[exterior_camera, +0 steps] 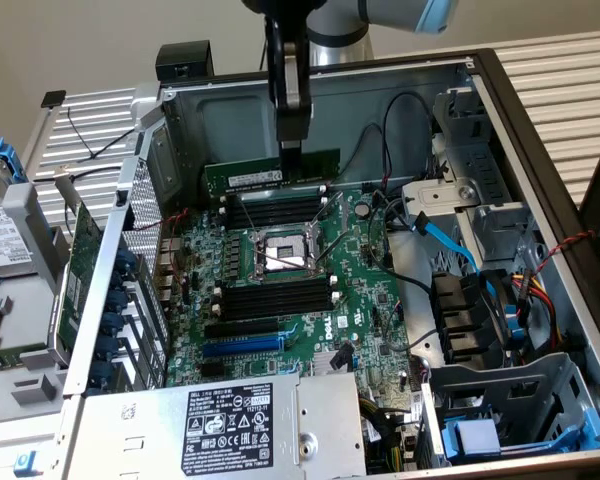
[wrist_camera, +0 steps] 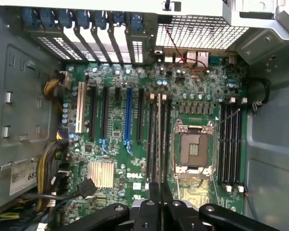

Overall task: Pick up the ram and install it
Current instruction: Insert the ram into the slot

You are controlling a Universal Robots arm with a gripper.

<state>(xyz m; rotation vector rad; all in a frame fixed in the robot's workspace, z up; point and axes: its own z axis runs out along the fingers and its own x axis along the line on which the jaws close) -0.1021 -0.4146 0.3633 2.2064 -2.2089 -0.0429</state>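
Note:
The ram (exterior_camera: 250,176), a long thin green stick with a white label strip, hangs on edge inside the open computer case, just above the far black memory slots (exterior_camera: 275,210). My gripper (exterior_camera: 292,152) comes down from above and is shut on the ram's top edge near its middle. In the wrist view the ram (wrist_camera: 158,144) shows edge-on as a thin strip running out from between my gripper (wrist_camera: 160,204) fingers. It lies over the motherboard, next to the CPU socket (wrist_camera: 195,149).
The open CPU socket (exterior_camera: 285,250) sits between two banks of memory slots, the nearer bank (exterior_camera: 280,295) bare. A grey power supply (exterior_camera: 250,425) fills the case front. Cables and a blue lead (exterior_camera: 450,240) run by the drive cage on the exterior view's right. A bigger green card (exterior_camera: 80,250) stands outside the case.

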